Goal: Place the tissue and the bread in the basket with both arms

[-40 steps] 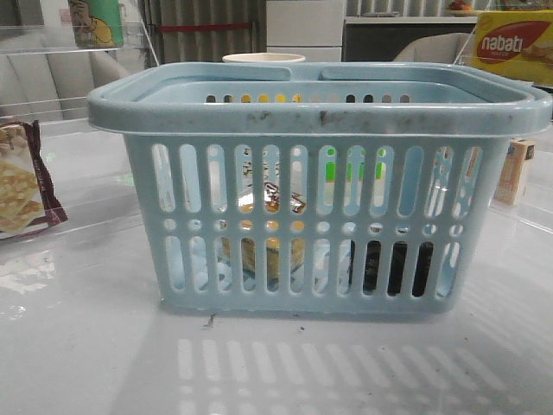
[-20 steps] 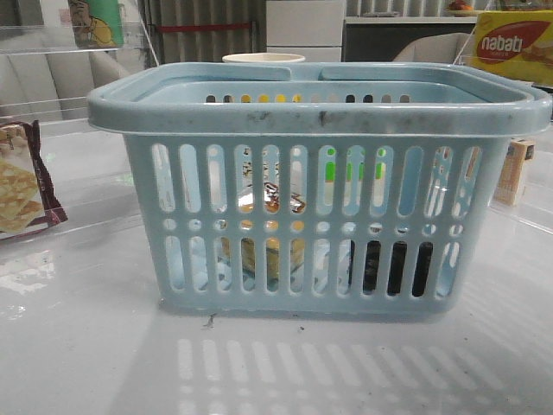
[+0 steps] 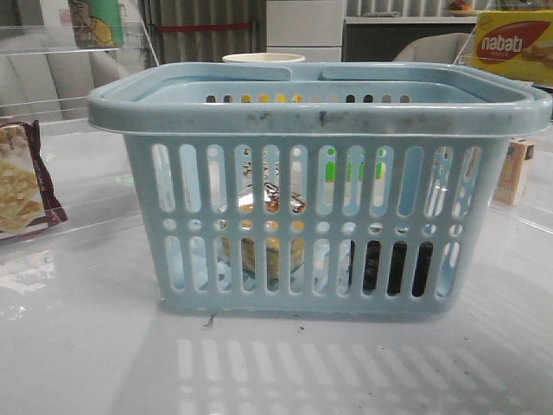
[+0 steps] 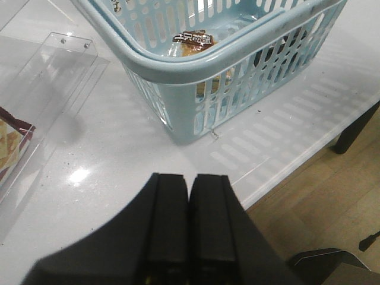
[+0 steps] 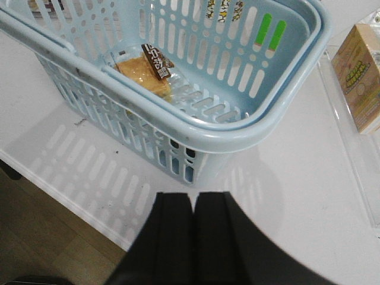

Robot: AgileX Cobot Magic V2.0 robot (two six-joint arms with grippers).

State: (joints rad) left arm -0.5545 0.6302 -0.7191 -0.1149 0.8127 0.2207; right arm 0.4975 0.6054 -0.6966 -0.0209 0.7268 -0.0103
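The pale blue basket (image 3: 320, 112) stands mid-table; it also shows in the left wrist view (image 4: 178, 71) and the right wrist view (image 5: 279, 113). The bread (image 5: 142, 74), a clear pack with a dark label band, lies inside it, seen through the slots in the front view (image 3: 270, 251) and in the left wrist view (image 4: 193, 41). The tissue (image 3: 397, 268) shows as a small dark pack through the lower right slots. My left gripper (image 4: 189, 178) is shut and empty, near the table's front edge. My right gripper (image 5: 193, 196) is shut and empty, just outside the basket's corner.
A maroon-edged cracker packet (image 3: 22, 186) lies at the left on a clear tray (image 4: 53, 77). A small yellow box (image 5: 359, 74) stands to the basket's right, also in the front view (image 3: 514, 171). A yellow wafer box (image 3: 514, 43) is far right. The table's front edge (image 4: 309, 148) is close.
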